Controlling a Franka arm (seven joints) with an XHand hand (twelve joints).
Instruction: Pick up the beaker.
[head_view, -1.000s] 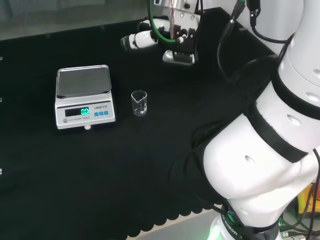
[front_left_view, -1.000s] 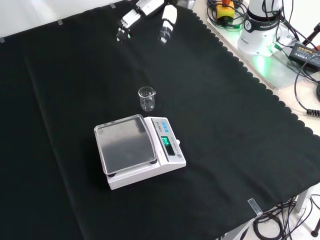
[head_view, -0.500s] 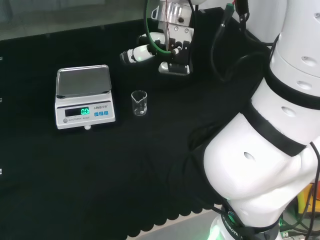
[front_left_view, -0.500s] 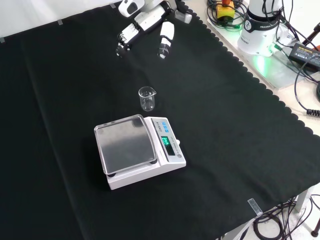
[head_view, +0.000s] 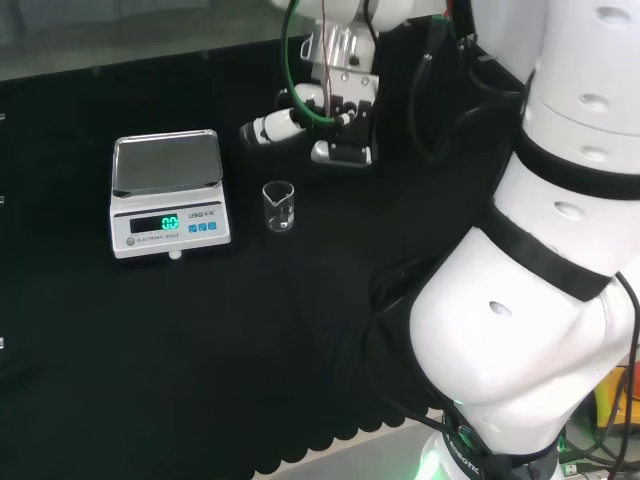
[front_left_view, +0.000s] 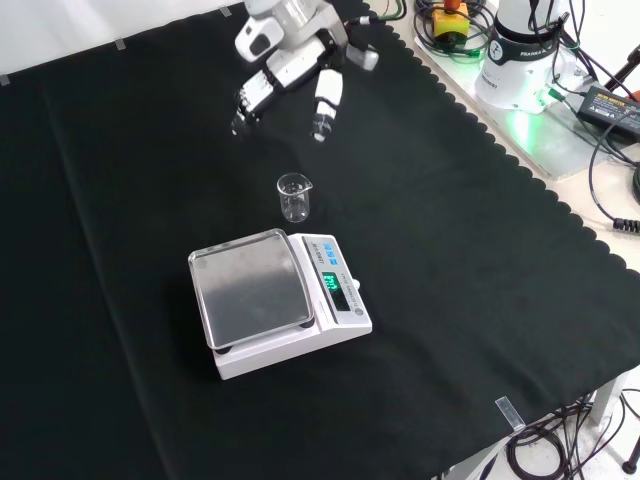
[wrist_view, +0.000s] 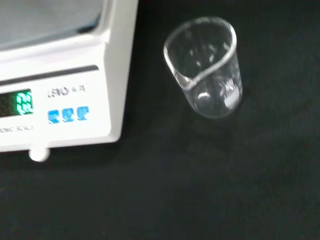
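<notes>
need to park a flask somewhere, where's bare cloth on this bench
In the front view, bare black cloth spreads right of the scale and left of it too. The tight spot is the narrow gap between the scale and the beaker, with the hand beyond the beaker.

The black and white robot hand (front_left_view: 290, 65) is lower and nearer the small clear glass beaker (front_left_view: 294, 197) than a second ago, its straight fingers (front_left_view: 250, 98) and thumb spread and pointing down at it. In the front view it comes in from the top edge; in the head view the robot hand (head_view: 300, 122) drops down-left, and the arm's white links rise higher on the right.
</notes>
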